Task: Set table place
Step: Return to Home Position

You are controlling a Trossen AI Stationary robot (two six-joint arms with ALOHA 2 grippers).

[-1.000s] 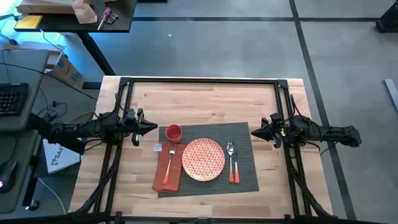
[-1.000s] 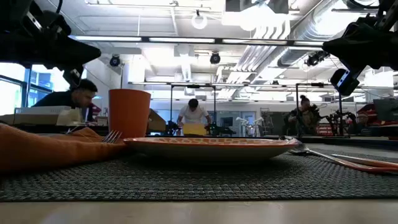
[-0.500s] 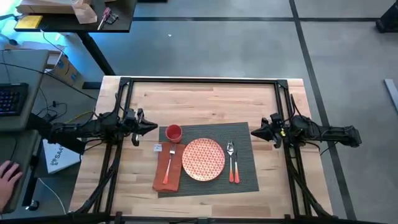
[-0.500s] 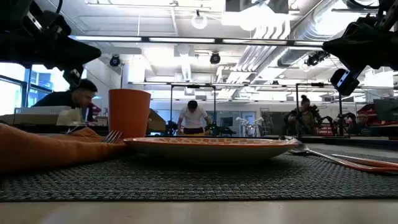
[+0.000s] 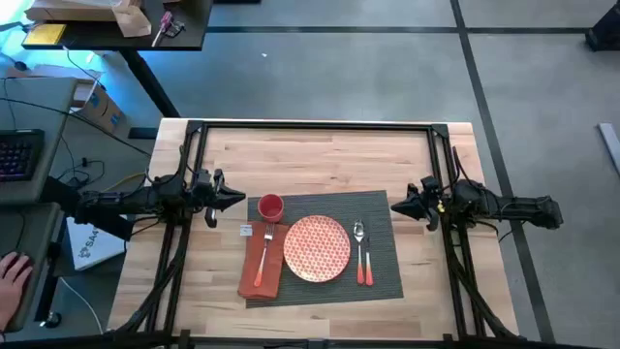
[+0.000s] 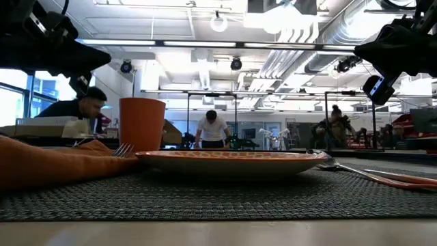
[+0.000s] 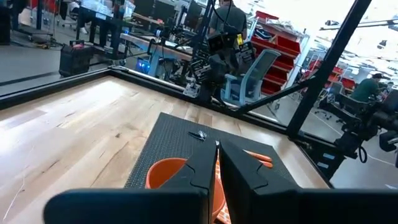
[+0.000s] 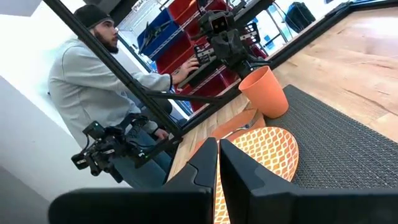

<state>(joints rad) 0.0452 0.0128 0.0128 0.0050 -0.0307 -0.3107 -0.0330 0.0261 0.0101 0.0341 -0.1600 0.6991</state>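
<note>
The dark grey ribbed placemat [image 5: 380, 276] lies on the wooden table [image 5: 320, 160]. On it sit a round orange patterned plate [image 5: 317, 248], an orange cup [image 5: 270, 206], a rust-orange napkin [image 5: 254, 274] with a fork [image 5: 264, 254] on top, and orange-handled cutlery [image 5: 362, 254] right of the plate. My left gripper [image 5: 242, 199] hovers shut at the mat's far left corner, above the table. My right gripper [image 5: 393, 206] hovers shut at the mat's far right corner. Neither touches anything.
A black metal frame [image 5: 315, 126] runs along the table's edges. Bare wood lies between the mat and the far edge. A person's hand [image 5: 12, 274] shows at a desk left of the table; people sit in the room behind.
</note>
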